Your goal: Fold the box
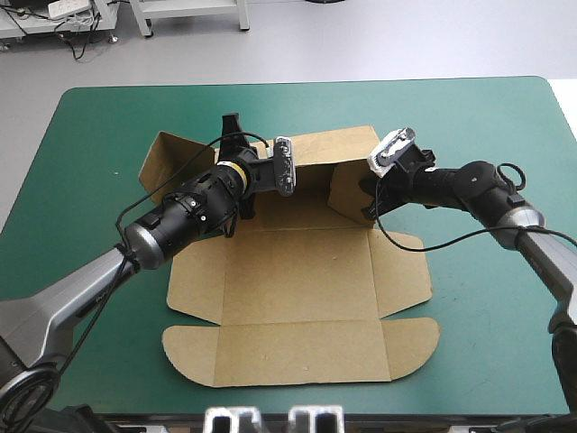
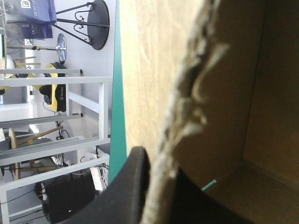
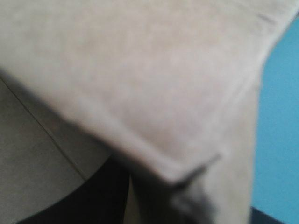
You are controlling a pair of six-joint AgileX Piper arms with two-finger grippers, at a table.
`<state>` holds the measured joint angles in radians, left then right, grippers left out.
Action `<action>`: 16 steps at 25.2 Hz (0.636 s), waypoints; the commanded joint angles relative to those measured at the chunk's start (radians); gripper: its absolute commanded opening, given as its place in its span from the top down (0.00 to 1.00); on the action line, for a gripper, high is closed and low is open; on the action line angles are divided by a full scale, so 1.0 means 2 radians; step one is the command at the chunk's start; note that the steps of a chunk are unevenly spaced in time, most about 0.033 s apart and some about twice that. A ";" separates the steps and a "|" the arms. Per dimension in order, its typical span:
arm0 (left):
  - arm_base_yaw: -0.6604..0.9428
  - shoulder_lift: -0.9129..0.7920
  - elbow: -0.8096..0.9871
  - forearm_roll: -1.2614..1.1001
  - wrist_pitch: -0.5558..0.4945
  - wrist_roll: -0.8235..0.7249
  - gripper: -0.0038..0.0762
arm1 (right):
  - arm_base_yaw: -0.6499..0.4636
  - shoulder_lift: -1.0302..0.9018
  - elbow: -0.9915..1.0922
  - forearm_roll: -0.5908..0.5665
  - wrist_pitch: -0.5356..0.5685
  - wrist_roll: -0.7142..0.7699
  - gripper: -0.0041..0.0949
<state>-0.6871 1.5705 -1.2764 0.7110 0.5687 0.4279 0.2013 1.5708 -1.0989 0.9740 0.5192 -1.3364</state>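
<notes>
Two arms meet at the box (image 1: pixel 297 271), which sits about the middle of the teal-green tabletop (image 1: pixel 487 117). Your left arm (image 1: pixel 171 225) comes in from 8 o'clock and your right arm (image 1: pixel 469 185) from 3 o'clock. Both end at the far half of the box.

The half toward 6 o'clock lies flat on the cover: broad brown panels, with a rounded tab at 7 o'clock and another at 5 o'clock. At 12 o'clock the far wall (image 1: pixel 329 149) stands raised. The left side flap (image 1: pixel 162 162), at 10 o'clock, is tilted up off the cover. The right side flap (image 1: pixel 350 191), at 2 o'clock, stands up and is turned inward.

Your left jaws are clamped on the box near the left end of the far wall, around 11 o'clock. In the left wrist view a rough board edge rises from between them. One black jaw is on the outer face, beside the teal-green cover, and the other is on the inner face.

Your right jaws sit at the right side flap. Their wrist view is blurred and almost filled with board, but a strip of board runs down between the two dark shapes. They are still partly open, closing on the box.
</notes>
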 commanded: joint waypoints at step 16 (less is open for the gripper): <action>-0.006 -0.104 -0.002 -0.270 -0.045 0.053 0.35 | -0.007 -0.015 -0.109 -0.109 0.012 0.149 0.98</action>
<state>-0.6883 1.4333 -1.2547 0.2695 0.5848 0.5360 0.1857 1.5895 -1.2497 0.8001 0.5618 -1.1540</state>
